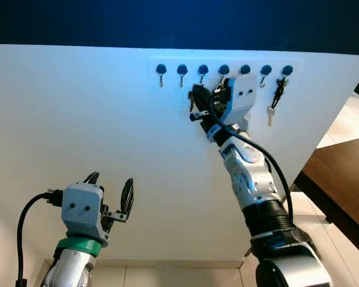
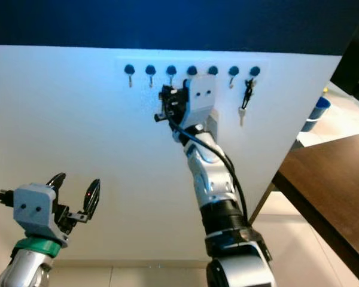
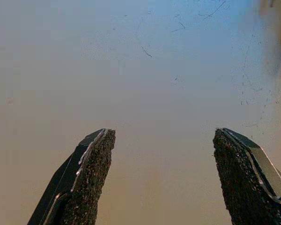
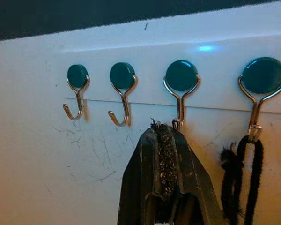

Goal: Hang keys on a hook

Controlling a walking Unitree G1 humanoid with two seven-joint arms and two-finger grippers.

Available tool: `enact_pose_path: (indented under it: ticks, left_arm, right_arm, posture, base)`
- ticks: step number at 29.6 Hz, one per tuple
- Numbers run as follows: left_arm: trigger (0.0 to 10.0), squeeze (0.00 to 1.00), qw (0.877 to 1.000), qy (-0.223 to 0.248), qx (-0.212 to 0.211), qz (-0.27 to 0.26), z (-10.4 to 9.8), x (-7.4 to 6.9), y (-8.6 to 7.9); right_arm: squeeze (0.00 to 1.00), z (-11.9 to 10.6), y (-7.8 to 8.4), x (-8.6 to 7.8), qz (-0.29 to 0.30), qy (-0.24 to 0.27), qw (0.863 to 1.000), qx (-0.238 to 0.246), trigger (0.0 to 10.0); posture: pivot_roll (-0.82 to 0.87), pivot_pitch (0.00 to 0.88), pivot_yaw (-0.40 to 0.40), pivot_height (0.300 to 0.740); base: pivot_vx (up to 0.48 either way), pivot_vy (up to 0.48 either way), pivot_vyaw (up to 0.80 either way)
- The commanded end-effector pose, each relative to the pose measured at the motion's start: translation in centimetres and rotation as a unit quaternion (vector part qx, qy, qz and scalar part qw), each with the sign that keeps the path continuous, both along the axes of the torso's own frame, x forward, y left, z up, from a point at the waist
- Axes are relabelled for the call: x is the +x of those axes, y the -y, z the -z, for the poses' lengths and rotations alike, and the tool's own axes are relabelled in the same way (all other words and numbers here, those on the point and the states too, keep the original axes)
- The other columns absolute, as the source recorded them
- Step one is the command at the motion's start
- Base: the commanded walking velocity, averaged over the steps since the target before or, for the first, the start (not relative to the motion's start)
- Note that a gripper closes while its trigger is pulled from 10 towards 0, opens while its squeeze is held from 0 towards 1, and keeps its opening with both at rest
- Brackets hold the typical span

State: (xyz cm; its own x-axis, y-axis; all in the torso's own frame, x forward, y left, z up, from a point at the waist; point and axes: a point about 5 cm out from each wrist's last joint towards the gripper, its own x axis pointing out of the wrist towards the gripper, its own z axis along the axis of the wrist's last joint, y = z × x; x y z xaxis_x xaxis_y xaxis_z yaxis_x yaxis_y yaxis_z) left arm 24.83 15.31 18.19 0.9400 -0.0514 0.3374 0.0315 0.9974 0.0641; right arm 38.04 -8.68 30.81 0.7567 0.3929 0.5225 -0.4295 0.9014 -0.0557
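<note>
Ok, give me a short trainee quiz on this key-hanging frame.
1. How many hooks are in the row on the wall?
2. True or false: the right pincer is raised to the hooks while the left pincer is low and open.
3. The key on a black strap hangs from: A) the leftmost hook, B) the middle hook, C) the rightmost hook.

Key: 1 seven; 2 true; 3 C.

Home hallway or entry, white wall (image 1: 78,119) with key-hook rack (image 1: 224,70), tiled floor (image 1: 347,119), dark wooden table (image 1: 341,179)
</note>
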Motion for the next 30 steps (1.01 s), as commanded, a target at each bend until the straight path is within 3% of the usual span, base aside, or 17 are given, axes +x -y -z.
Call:
enact_pose_path:
  ticks: [1, 13, 30]
  left_arm:
    - [10.0, 0.00, 1.000, -0.007, -0.003, 0.002, 0.3, -0.2, 0.0]
    - [10.0, 0.00, 1.000, -0.007, -0.004, 0.003, 0.3, -0.2, 0.1]
    - [10.0, 0.00, 1.000, -0.008, -0.004, 0.004, 0.3, -0.3, 0.1]
  right_arm:
    - [0.00, -0.1, 0.0, -0.5, -0.004, 0.015, 1.000, 0.013, 10.0]
    - [0.00, -0.6, 0.7, -0.9, -0.001, 0.036, 0.999, 0.033, 10.0]
    - [0.00, 0.4, 1.6, -0.9, 0.025, 0.017, 0.998, 0.052, 10.0]
  posture:
    - [-0.17, 0.077, 0.073, 0.740]
    - [-0.18, 0.077, 0.074, 0.740]
    - [-0.18, 0.080, 0.072, 0.740]
  base:
    - [0.000, 0.000, 0.00]
    - [0.000, 0.000, 0.00]
    - [0.000, 0.000, 0.00]
